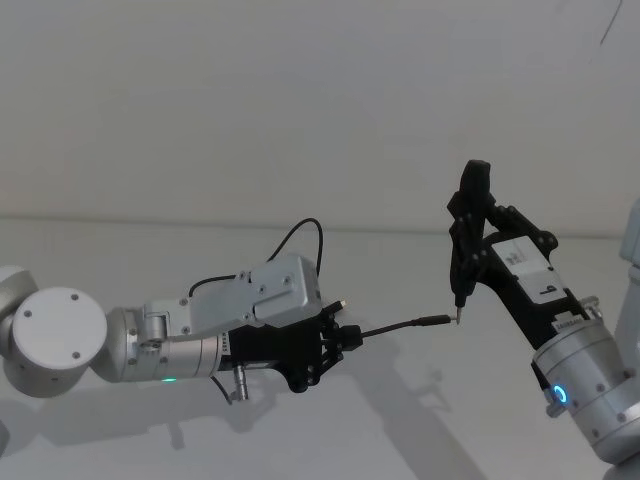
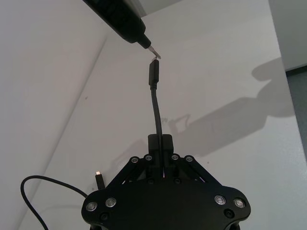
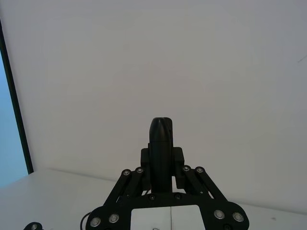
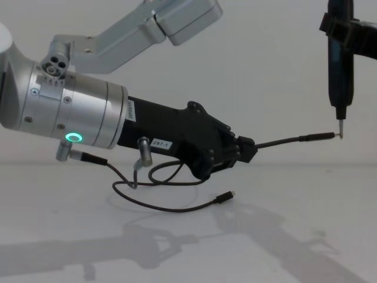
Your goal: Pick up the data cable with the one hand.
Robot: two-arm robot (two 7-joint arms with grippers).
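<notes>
The table (image 1: 420, 430) lay white and bare under both arms, with a pale wall (image 1: 300, 100) behind. The left arm (image 1: 120, 345) reached in from the robot's left, a thick silver cylinder with a green ring light (image 4: 73, 138) and a grey box above it. Its black left gripper (image 1: 352, 335) was held low over the table, pointing toward the robot's right, fingers (image 4: 238, 150) clamped together on the data cable (image 4: 288, 141). A short stiff length of that cable ran out from the fingers almost level, ending in a slim plug (image 1: 436, 321). The rest of it hung behind the gripper and curled in loops on the table below, and the far plug (image 4: 224, 197) lay just clear of the gripper's shadow. A shorter dark wire (image 4: 100, 162) with silver metal plugs ran along the underside of the left wrist, near those loops. The right arm (image 1: 585, 385) rose from the robot's right, a blue ring light on its cylinder. The right gripper (image 1: 470, 215) was closed on a narrow, nearly upright black tool (image 4: 340, 65). The tool's thin metal tip (image 4: 340, 133) met the end of the held plug; in the left wrist view, tip (image 2: 153, 50) and plug (image 2: 153, 72) looked touching or just apart. Nothing lay between the two grippers except that span of cable.
</notes>
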